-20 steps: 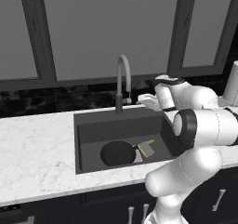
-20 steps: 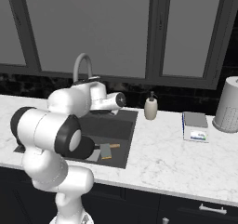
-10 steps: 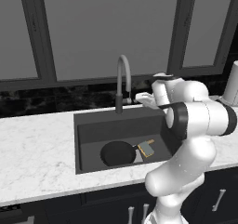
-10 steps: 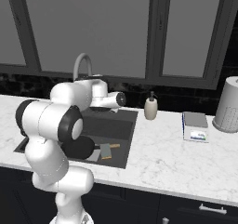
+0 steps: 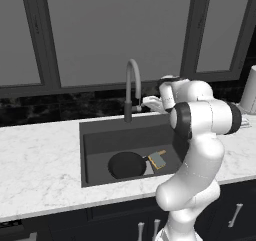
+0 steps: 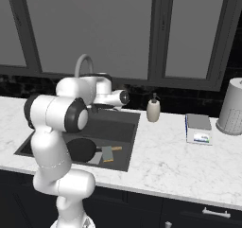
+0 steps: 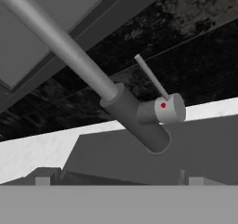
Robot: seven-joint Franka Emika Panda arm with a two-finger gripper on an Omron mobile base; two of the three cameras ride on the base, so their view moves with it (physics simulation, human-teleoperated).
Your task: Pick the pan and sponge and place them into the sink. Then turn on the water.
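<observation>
The black pan [image 5: 126, 164] lies on the floor of the dark sink [image 5: 120, 135], black handle toward the sponge [image 5: 158, 159] beside it. In the right base view the pan [image 6: 84, 148] is partly behind my arm, with the sponge [image 6: 108, 153] to its right. My gripper [image 5: 148, 103] hovers over the sink's back edge, just right of the grey gooseneck faucet [image 5: 131, 85]. Seen from the hand, the open gripper [image 7: 117, 177] holds nothing and faces the faucet's side handle [image 7: 163, 109] with its thin lever [image 7: 148, 75]. No water is in view.
A beige soap dispenser [image 6: 153, 109] stands right of the sink [image 6: 120, 127]. A small box [image 6: 198, 128] and a pale cylinder [image 6: 231, 106] sit further right on the marble counter [image 6: 160, 161]. Dark windows rise behind the faucet.
My hand has edged left toward the faucet's base, and the elbow has swung upward. The jaws stay open. Pan and sponge have not moved.
</observation>
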